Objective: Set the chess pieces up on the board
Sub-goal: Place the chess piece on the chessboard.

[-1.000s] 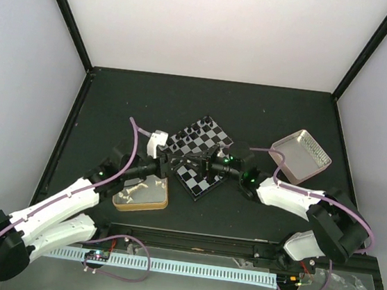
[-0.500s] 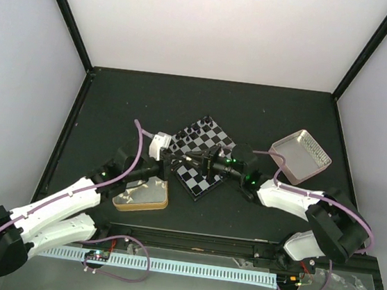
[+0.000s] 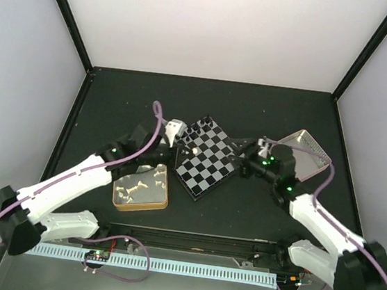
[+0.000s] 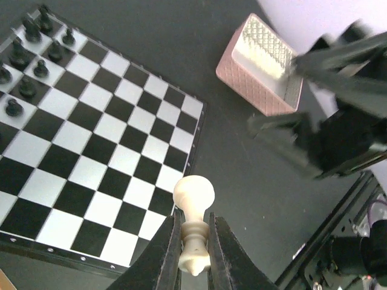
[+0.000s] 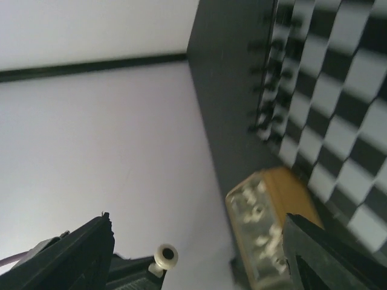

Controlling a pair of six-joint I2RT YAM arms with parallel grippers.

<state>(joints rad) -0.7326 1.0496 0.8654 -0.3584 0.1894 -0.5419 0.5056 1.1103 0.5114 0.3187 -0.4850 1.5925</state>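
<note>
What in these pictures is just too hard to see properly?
Top view: the black pieces on the board are too small to identify.
Top view: the white piece the left gripper holds is too small to identify.
Right wrist view: the white pieces in the gold tin are blurred, uncountable.
Left wrist view: the frame edge cuts off the board's left side.

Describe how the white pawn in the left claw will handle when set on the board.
The pawn is probably rigid and light: it fits between the left claw's narrow fingers. Its wide round base under a narrow waist suggests it could tip only if released tilted onto the board. Its glossy surface may slip in the grip.
</note>
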